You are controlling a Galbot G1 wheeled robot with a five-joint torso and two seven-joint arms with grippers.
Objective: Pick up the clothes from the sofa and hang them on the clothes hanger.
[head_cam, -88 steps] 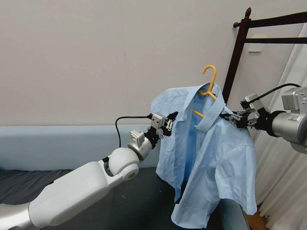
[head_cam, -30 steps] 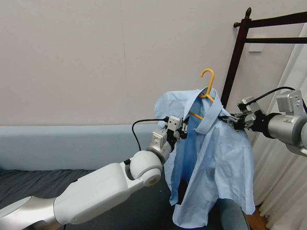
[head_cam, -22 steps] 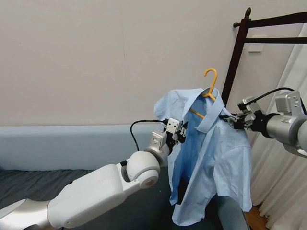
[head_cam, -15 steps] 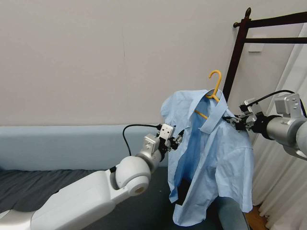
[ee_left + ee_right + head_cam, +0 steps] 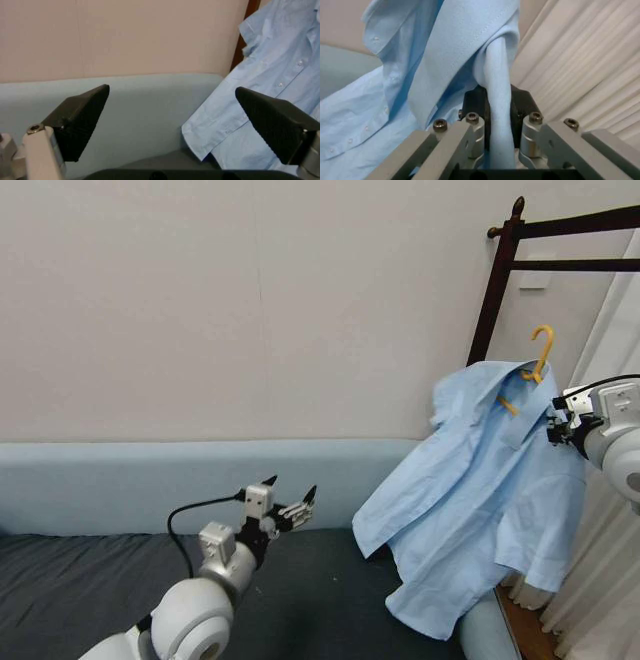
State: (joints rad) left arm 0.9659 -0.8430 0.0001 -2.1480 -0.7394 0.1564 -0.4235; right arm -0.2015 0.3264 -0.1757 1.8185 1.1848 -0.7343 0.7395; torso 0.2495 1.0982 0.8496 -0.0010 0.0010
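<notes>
A light blue shirt (image 5: 480,510) hangs on a yellow hanger (image 5: 541,345) at the right, just in front of the dark wooden clothes rack (image 5: 497,275). My right gripper (image 5: 556,420) is shut on the shirt's shoulder where it covers the hanger's end; the right wrist view shows the right gripper (image 5: 497,112) with a roll of the shirt's cloth (image 5: 445,48) pinched between its jaws. My left gripper (image 5: 290,490) is open and low over the sofa, apart from the shirt. In the left wrist view the left gripper (image 5: 172,97) is spread wide with the shirt (image 5: 280,67) farther off.
The sofa has a pale blue back (image 5: 120,480) and a dark grey seat (image 5: 80,580). A white curtain (image 5: 600,580) hangs beside the rack at the far right. A plain wall stands behind.
My left gripper has let go of the shirt and dropped down and left toward the sofa. The right gripper has carried shirt and hanger to the right, close to the rack.
</notes>
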